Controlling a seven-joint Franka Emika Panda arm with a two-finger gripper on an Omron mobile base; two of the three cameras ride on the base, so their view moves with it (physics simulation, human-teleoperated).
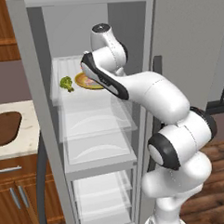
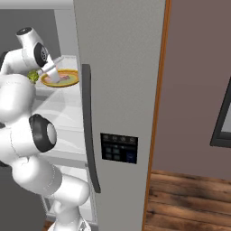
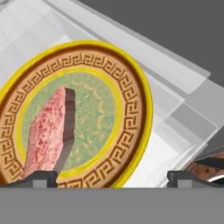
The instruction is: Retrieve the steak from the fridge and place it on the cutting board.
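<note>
Left base view: the arm is reaching into the open fridge (image 1: 39, 113), where a plate (image 1: 84, 82) is sitting on a shelf beside a broccoli floret (image 1: 66, 83); the cutting board (image 1: 5, 127) is lying on the counter (image 1: 26, 137) at left

Right base view: the hand is hovering over the plate (image 2: 67, 82)

Hand view: the fingers (image 3: 41, 178) are standing spread wide, gripping nothing; the steak (image 3: 46, 131) is lying on the plate (image 3: 131, 87), near the left tip

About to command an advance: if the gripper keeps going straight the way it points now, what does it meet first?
Most likely the plate, between the open gripper's fingers; the steak lies towards one finger, so that finger may touch meat first. Depth is unclear.
</note>
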